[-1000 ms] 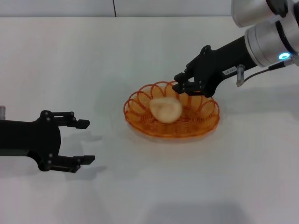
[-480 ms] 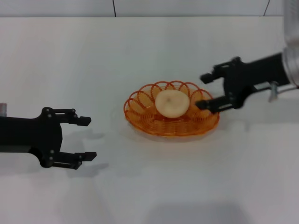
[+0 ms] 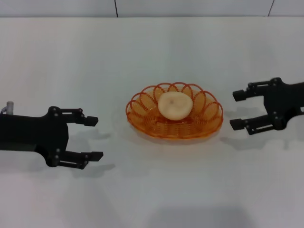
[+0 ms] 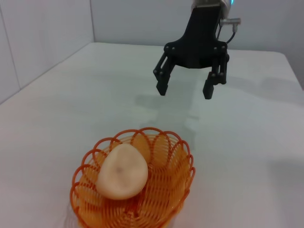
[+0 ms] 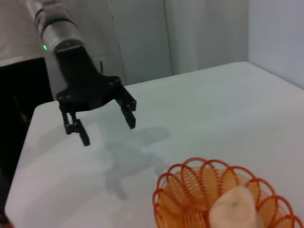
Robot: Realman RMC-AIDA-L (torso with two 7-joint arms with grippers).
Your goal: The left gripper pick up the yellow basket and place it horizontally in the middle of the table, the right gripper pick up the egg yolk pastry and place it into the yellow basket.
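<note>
The yellow basket (image 3: pixel 142 124), orange-amber with a looped rim, sits in the middle of the white table (image 3: pixel 156 52). The egg yolk pastry (image 3: pixel 175 105) lies inside it, leaning against the far wall. The basket (image 4: pixel 164 192) and pastry (image 4: pixel 122 171) show in the left wrist view, and again in the right wrist view (image 5: pixel 190 190), pastry (image 5: pixel 232 208). My left gripper (image 3: pixel 94 137) is open and empty, left of the basket and apart from it; it also shows in the right wrist view (image 5: pixel 107 126). My right gripper (image 3: pixel 239 109) is open and empty, right of the basket; it also shows in the left wrist view (image 4: pixel 185 89).
The table's far edge meets a pale wall (image 3: pixel 190 7) at the top of the head view. White tabletop (image 3: pixel 152 199) lies in front of the basket and on both sides of it.
My right gripper let go of the pastry, which now lies in the basket, and drew back to the right, open. My left gripper shifted slightly right.
</note>
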